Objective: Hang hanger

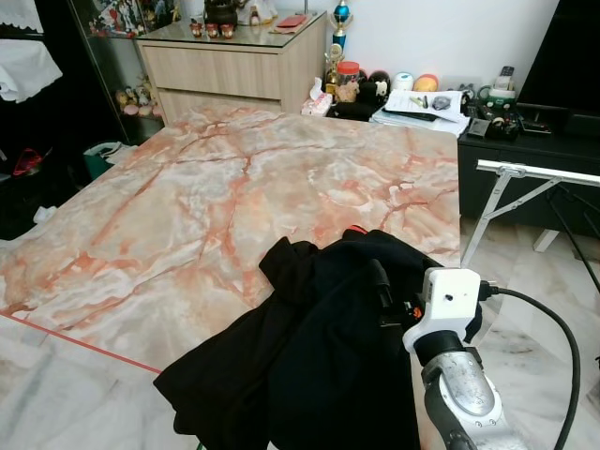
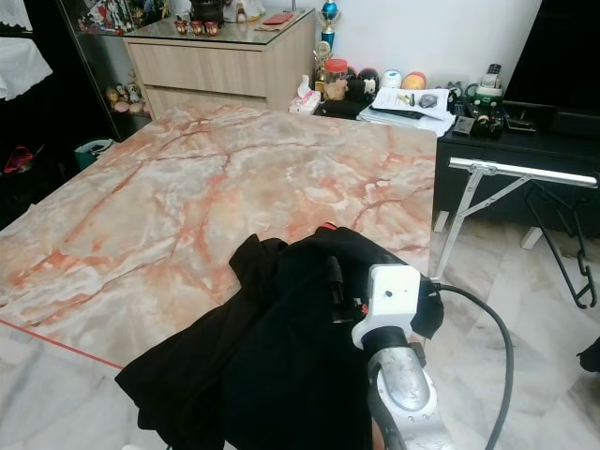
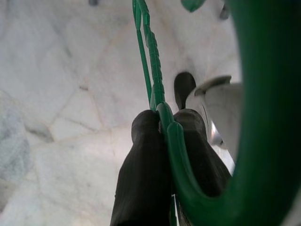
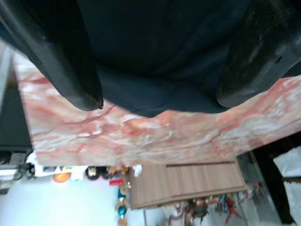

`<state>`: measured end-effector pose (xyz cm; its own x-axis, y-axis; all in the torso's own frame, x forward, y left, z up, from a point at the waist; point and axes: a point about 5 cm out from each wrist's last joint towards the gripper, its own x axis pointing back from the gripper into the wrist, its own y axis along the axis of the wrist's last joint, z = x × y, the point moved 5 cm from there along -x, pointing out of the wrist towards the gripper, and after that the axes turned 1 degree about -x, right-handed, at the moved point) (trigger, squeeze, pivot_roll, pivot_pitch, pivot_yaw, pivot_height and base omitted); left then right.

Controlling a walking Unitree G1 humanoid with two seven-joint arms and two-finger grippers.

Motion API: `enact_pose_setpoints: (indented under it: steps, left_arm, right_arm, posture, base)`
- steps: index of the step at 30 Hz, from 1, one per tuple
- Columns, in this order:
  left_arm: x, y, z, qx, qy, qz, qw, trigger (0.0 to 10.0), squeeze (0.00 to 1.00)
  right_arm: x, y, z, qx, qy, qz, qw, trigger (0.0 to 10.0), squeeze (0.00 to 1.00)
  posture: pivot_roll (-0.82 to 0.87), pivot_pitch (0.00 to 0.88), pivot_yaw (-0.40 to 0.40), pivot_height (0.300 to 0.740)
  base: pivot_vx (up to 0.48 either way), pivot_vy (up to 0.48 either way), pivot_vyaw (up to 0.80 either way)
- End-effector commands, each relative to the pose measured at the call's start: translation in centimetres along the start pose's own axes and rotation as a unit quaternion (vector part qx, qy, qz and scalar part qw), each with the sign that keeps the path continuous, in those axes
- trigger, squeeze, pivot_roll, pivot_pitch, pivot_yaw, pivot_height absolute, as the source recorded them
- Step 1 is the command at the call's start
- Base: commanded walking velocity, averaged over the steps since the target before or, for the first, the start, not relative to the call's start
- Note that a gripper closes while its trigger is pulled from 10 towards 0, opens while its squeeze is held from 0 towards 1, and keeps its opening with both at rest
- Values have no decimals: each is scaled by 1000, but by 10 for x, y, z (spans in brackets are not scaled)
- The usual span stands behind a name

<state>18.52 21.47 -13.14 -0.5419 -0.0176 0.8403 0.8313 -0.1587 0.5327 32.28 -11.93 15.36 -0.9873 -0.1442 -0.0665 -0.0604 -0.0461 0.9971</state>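
Observation:
A black garment [image 1: 309,347] lies crumpled on the near right corner of the marble-patterned table [image 1: 234,197], partly hanging over the edge. My right gripper [image 1: 380,281] hovers just over the garment; in the right wrist view the right gripper [image 4: 160,99] is open, with its fingers [image 4: 70,61] spread above the dark cloth. In the left wrist view my left gripper [image 3: 162,122] is shut on a green plastic hanger [image 3: 263,117], whose hook curves close past the lens, with white marble floor beneath. A small red bit [image 1: 354,228] peeks out at the garment's far edge.
A metal drying rack [image 1: 534,171] stands right of the table, with black hangers [image 2: 567,248] hanging below its bar. Behind are a wooden cabinet [image 1: 234,61] and a low black console [image 1: 525,145] cluttered with small items. White marble floor surrounds the table.

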Motion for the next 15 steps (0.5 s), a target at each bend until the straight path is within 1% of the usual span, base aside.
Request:
enact_pose_setpoints:
  steps: [1, 15]
  left_arm:
    - [1, -6, -6, -5, -8, 7, 1000, 10000, 0]
    - [1, -6, -6, -6, -7, 8, 1000, 10000, 0]
  right_arm:
    - [0, -3, -5, 6, -5, 8, 1000, 10000, 0]
    - [0, -3, -3, 9, 0, 9, 1000, 10000, 0]
  posture:
    - [36, 63, 39, 740]
    - [39, 65, 37, 740]
  base:
    - [0, -480, 0]
    - [0, -480, 0]
